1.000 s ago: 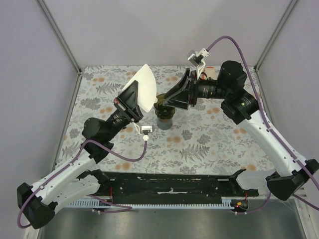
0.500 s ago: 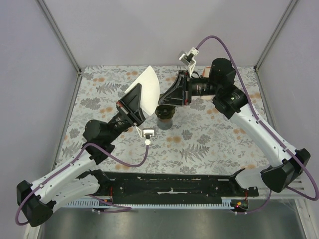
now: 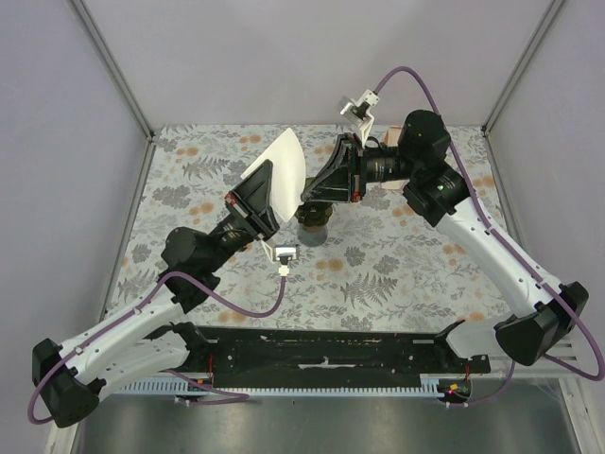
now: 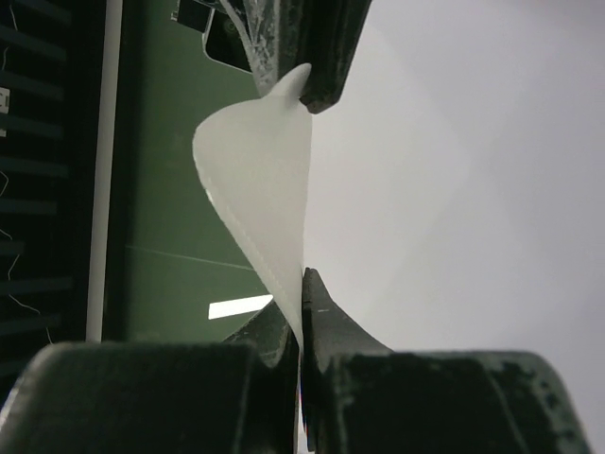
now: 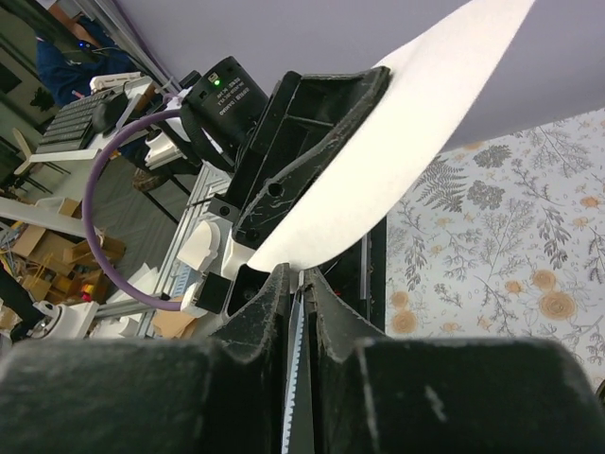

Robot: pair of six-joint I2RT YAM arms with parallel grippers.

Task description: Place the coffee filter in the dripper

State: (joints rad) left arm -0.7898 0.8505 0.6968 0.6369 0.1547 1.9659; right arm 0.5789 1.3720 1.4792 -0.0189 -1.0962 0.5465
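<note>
The coffee filter (image 3: 286, 168) hangs above the floral counter (image 3: 406, 270), gripped by both the left gripper (image 3: 268, 194) and the right gripper (image 3: 307, 192). The dripper (image 3: 313, 227) stands just below it.

In the left wrist view, the left jaws are pressed nearly shut on the filter's lower edge, and the right gripper's fingers (image 4: 326, 47) pinch its upper tip.

In the right wrist view, the narrow right jaws clamp the filter's edge, with the left gripper behind the paper.

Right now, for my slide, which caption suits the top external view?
The left hand and right hand pinch the white coffee filter in the air near the dripper.
</note>
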